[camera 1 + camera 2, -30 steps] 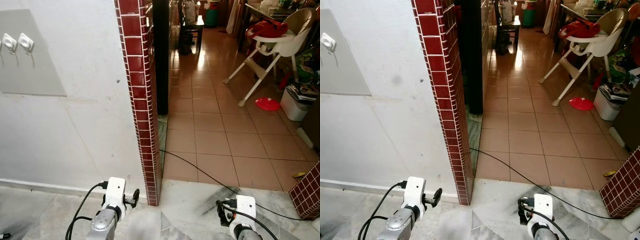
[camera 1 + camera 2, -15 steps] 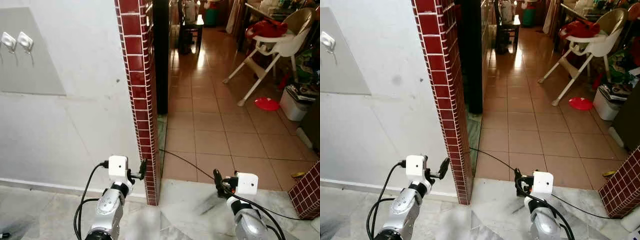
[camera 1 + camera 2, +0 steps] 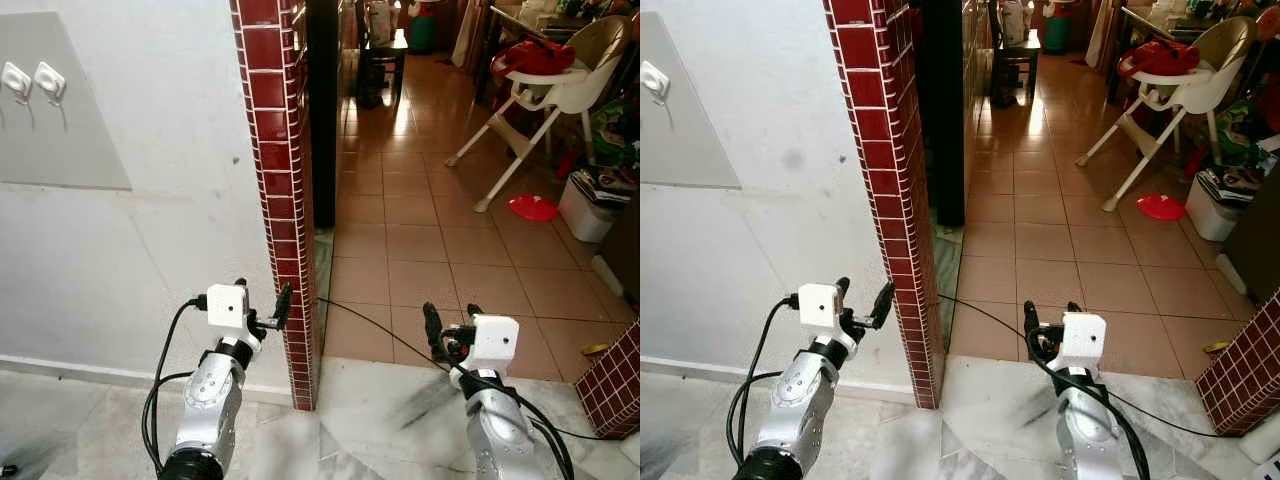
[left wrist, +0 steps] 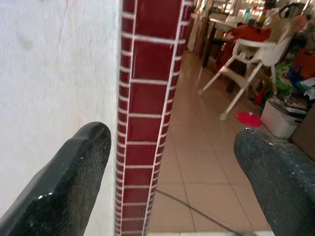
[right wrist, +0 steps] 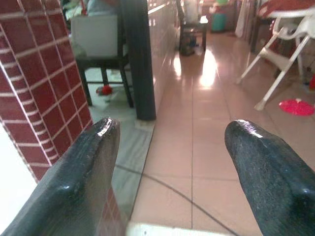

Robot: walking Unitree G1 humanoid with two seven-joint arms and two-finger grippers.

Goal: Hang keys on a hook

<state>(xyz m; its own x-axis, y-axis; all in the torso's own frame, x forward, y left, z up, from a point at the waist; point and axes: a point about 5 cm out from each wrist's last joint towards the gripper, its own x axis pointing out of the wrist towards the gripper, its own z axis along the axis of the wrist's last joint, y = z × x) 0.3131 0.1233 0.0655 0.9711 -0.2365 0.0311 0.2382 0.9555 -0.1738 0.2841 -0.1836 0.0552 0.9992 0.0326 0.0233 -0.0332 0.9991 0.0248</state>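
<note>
Both your grippers are spread wide with nothing between the fingers: left gripper (image 3: pixel 262 306) hangs right by the red brick pillar (image 3: pixel 279 180), right gripper (image 3: pixel 447 322) over the tiled floor (image 3: pixel 420 240). Your hooks (image 3: pixel 33 82) sit upper left on the grey wall panel (image 3: pixel 60 130). Can't spot keys.

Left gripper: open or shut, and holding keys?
Open and empty. The left gripper has its two fingers spread wide, with nothing between them but the brick pillar beyond.

White plastic wall hooks (image 3: pixel 34 82) on the grey panel, one red-tiled brick pillar (image 3: pixel 277 180), one white high chair (image 3: pixel 540 95), one red plastic plate (image 3: pixel 534 208) on the floor.
</note>
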